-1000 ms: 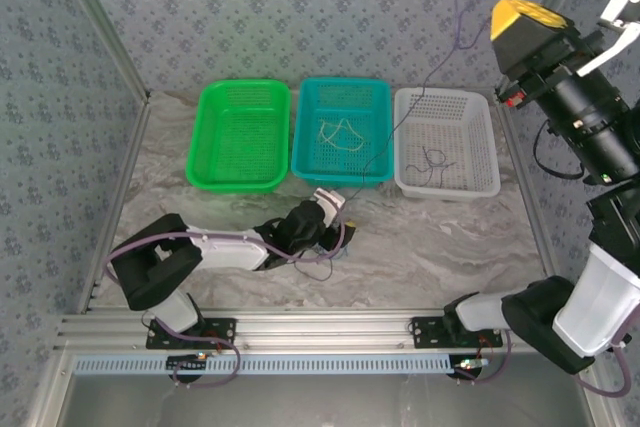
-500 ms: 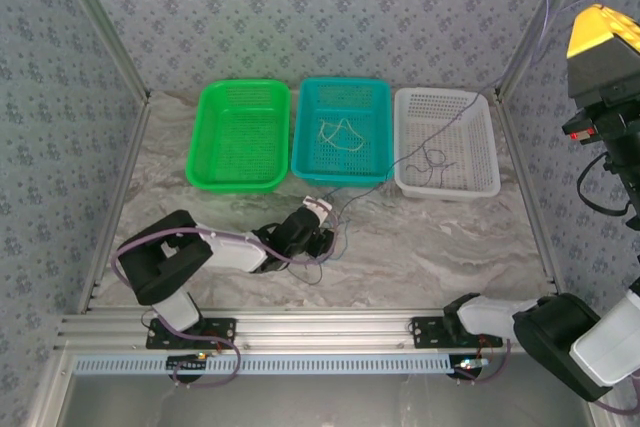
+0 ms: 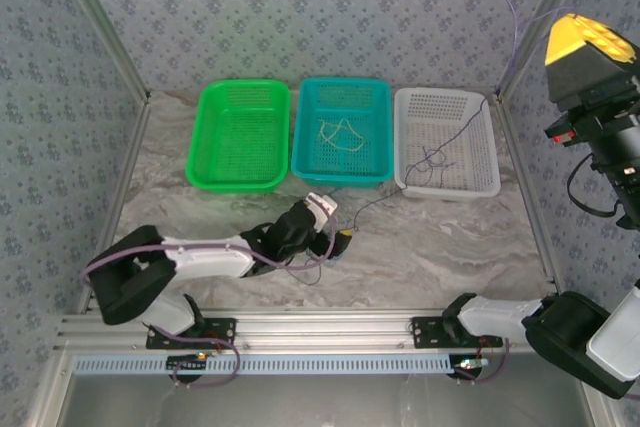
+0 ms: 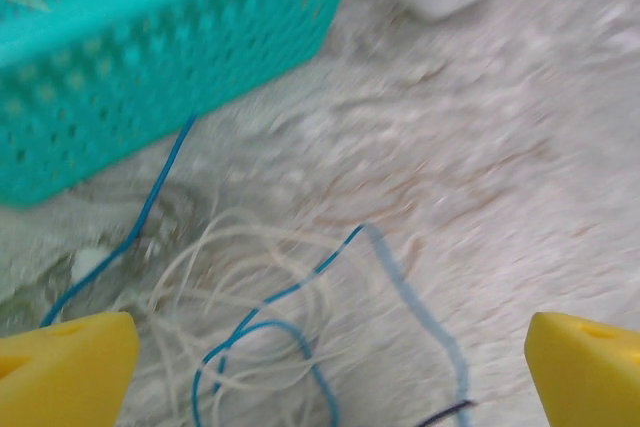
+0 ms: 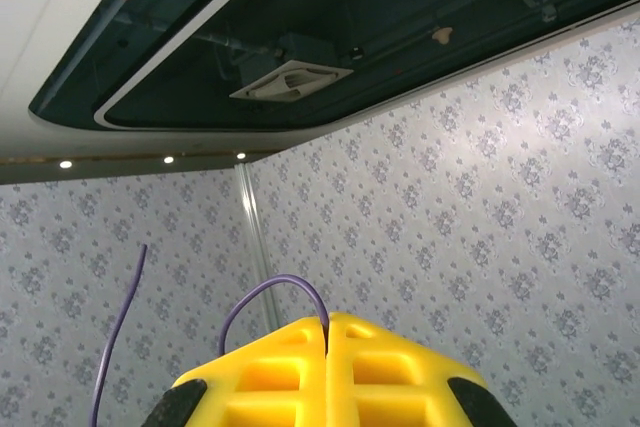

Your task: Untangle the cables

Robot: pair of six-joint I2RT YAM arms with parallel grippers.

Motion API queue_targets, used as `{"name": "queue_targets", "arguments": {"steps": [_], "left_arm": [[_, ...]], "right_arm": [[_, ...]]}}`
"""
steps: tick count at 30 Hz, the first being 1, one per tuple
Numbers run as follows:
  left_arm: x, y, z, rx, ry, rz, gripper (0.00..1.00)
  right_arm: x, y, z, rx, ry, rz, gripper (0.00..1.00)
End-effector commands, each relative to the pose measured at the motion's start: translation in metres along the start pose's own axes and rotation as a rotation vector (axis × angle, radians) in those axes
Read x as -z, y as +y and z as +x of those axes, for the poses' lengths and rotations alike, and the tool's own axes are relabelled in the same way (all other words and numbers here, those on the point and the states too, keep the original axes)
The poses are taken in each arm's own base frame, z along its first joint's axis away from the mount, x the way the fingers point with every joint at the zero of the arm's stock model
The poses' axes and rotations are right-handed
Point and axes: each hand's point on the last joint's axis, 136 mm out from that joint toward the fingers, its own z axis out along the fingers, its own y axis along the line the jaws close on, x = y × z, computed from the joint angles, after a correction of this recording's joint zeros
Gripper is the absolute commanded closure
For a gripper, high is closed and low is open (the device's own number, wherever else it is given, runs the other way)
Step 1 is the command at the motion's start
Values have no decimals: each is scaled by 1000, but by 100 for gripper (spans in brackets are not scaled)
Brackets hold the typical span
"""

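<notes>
Left tool (image 4: 325, 359) has sprung wide open over the cables (image 4: 161, 182), empty; right tool (image 5: 327, 332) pinches a purple cable (image 5: 275, 280).

Lab test booth: alu frame (image 3: 300, 328), wallpapered panels (image 3: 330, 7), ceiling vent (image 5: 290, 78).

Blur smears the cables (image 4: 270, 297) and marbled table (image 4: 500, 177) beneath the left gripper (image 4: 326, 367), its yellow fingertips (image 4: 65, 367) cropped by the bottom edge.

Green basket (image 3: 243, 84): left end of the row, empty.
Teal basket (image 3: 345, 82): middle, just beside the green one.
White basket (image 3: 447, 93): right end.
Worktop (image 3: 440, 247): grey marbled surface.
Walls (image 3: 320, 7): floral-patterned grey wallpaper.
Ceiling vent (image 5: 290, 79): overhead.
</notes>
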Motion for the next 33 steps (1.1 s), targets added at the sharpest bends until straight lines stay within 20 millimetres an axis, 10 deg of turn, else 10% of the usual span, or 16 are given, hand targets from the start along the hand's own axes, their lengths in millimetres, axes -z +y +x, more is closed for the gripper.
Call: {"name": "queue_targets", "arguments": {"steps": [1,14,27,30,33], "left_arm": [[26,-18,-37,-32,-125,100,1],[103,-30,-87,-193,-311,216,1],[80,-94,-115,-234,-267,582,5],[75,-104,-118,-233,-244,638,18],[67,-103,-126,-226,-230,618,58]], "right_arm": [[-1,-4,-4,28,-20,25,100],[-18,-3,19,16,38,18,100],[-14,-7,19,12,49,39,100],[-14,-8,19,14,49,42,100],[-13,-9,21,22,55,49,100]]}}
